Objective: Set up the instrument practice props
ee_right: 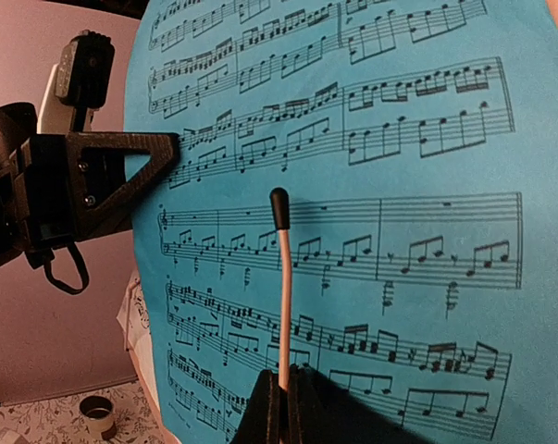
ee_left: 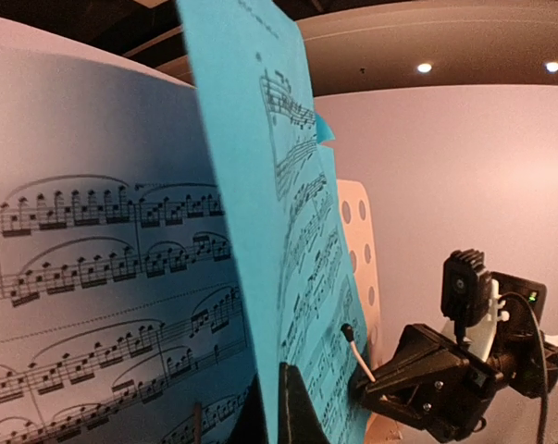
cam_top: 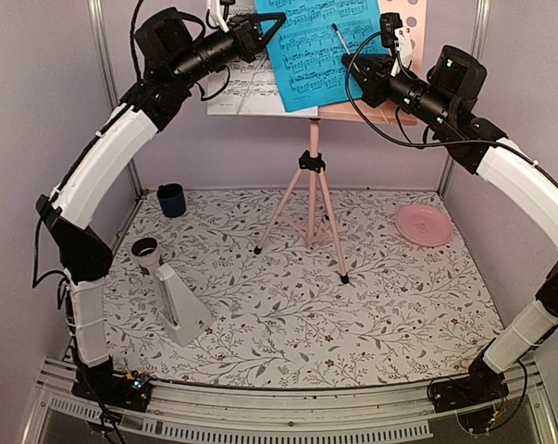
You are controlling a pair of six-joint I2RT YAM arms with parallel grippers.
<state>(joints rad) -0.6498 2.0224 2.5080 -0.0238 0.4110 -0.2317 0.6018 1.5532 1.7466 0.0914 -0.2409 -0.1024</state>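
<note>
Blue sheet (cam_top: 306,65) on stand tray (cam_top: 415,18), left pincer (cam_top: 279,22) clenched on its edge; right pincer (ee_right: 286,375) clenched on pink retaining rod (ee_right: 282,277); judge: press rod flat before left lets go.

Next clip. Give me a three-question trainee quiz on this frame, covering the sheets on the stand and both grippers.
1. True or false: the blue sheet overlaps the front of the white sheet on the pink music stand.
2. The right gripper is shut on: A) the blue sheet's edge; B) a thin pink wire with a black tip; C) the white sheet.
3. What is the left gripper holding, and by which part?

Key: 1 true. 2 B. 3 the blue sheet, pinched at its edge.
</note>
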